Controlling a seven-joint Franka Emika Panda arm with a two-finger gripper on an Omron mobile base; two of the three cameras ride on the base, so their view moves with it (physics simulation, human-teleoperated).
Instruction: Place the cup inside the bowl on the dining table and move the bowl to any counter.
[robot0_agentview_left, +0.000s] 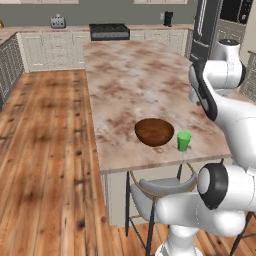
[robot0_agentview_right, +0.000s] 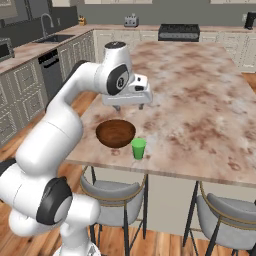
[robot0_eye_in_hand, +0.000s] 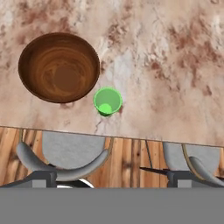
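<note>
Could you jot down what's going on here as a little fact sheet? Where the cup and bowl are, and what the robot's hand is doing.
cup: upright and empty on the dining table, near its stool-side edge
bowl: empty, beside the cup, apart from it
gripper: open, holding nothing, raised high on the stool side of the bowl
stools: tucked under the table edge below both items
cup in bowl: not yet

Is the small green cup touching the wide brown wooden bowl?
Apart. The hand view, looking down, shows a thin strip of table between the small green cup and the wide brown wooden bowl.
</note>
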